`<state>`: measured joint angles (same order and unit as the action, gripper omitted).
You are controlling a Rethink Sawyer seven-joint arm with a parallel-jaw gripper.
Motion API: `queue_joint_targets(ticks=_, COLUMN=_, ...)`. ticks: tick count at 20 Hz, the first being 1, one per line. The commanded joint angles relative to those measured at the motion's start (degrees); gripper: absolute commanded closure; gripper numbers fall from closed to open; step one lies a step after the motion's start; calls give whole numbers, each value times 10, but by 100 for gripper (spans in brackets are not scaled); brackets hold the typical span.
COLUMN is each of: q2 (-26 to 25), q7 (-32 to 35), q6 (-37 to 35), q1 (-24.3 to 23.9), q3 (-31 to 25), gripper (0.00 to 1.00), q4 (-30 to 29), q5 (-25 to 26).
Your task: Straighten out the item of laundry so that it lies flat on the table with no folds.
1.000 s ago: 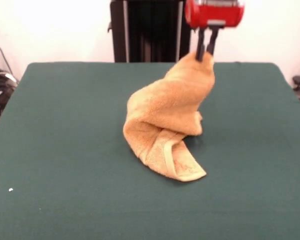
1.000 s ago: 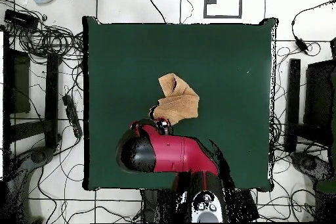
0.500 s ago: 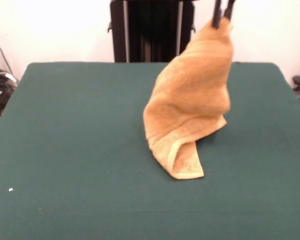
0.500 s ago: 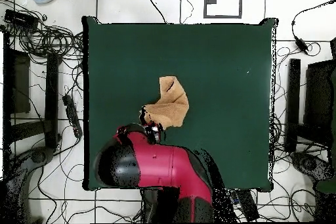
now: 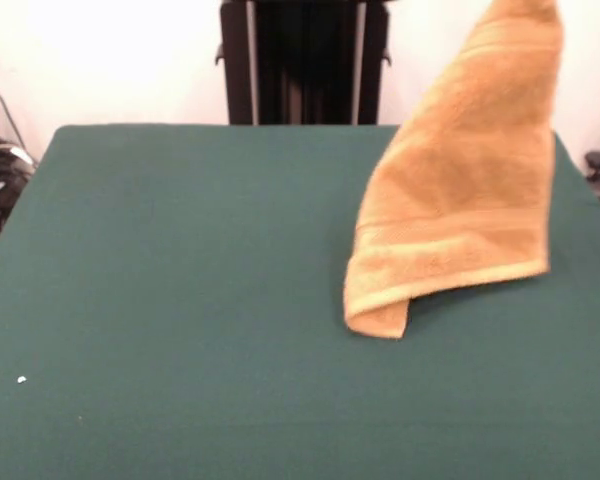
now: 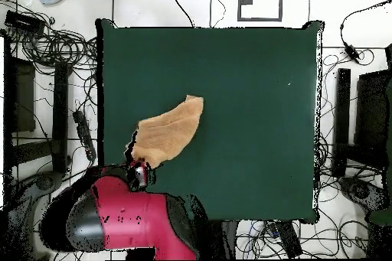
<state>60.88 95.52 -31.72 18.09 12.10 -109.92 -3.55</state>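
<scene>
While the gripper [image 6: 140, 168] holds the towel [image 5: 460, 190] pinched by its top corner, it hangs with only its lowest fold touching the bench [image 5: 180, 300]; next, lay it flat.

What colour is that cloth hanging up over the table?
The towel is orange-tan, with a ribbed woven band near its lower edge. The front view shows it best.

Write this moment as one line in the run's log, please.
phase: lifting | towel: hanging, stretched out, low corner on table | gripper: at towel's top corner, grip unclear | flat: not yet
</scene>
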Motion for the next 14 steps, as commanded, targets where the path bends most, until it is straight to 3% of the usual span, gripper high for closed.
queue_joint_targets(ticks=1, q2=-23, q7=295, q6=-82, q1=82, q3=23, gripper=100, q4=25, q5=-61)
queue_joint_targets(ticks=14, q2=-86, q7=485, q6=-113, q1=180, q3=34, gripper=100, q4=121, q5=-117)
